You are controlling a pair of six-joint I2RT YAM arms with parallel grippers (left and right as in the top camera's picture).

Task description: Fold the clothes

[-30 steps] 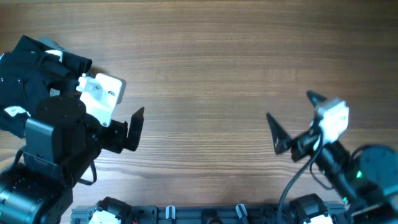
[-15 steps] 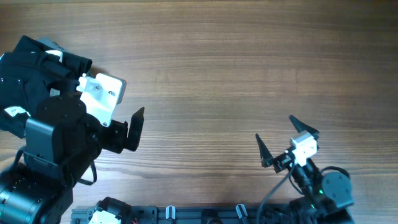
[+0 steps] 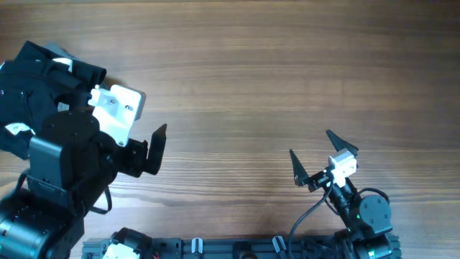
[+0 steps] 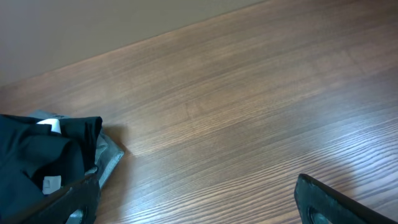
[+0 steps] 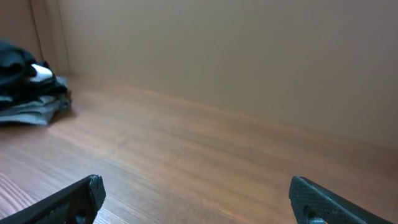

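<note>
The clothes (image 3: 36, 83) lie as a stacked pile at the table's left edge, mostly black with grey and white bits, partly hidden under my left arm. The pile also shows in the left wrist view (image 4: 43, 155) and far off in the right wrist view (image 5: 28, 84). My left gripper (image 3: 147, 147) is open and empty, just right of the pile. My right gripper (image 3: 314, 157) is open and empty over bare wood near the front right, far from the pile.
The wooden table (image 3: 251, 72) stretches across the whole view. A plain wall (image 5: 217, 56) rises behind its far edge. The arm bases and a rail (image 3: 237, 248) sit along the front edge.
My right arm has come down closer to the table, its gripper staying open. The left arm and the pile have not moved.
</note>
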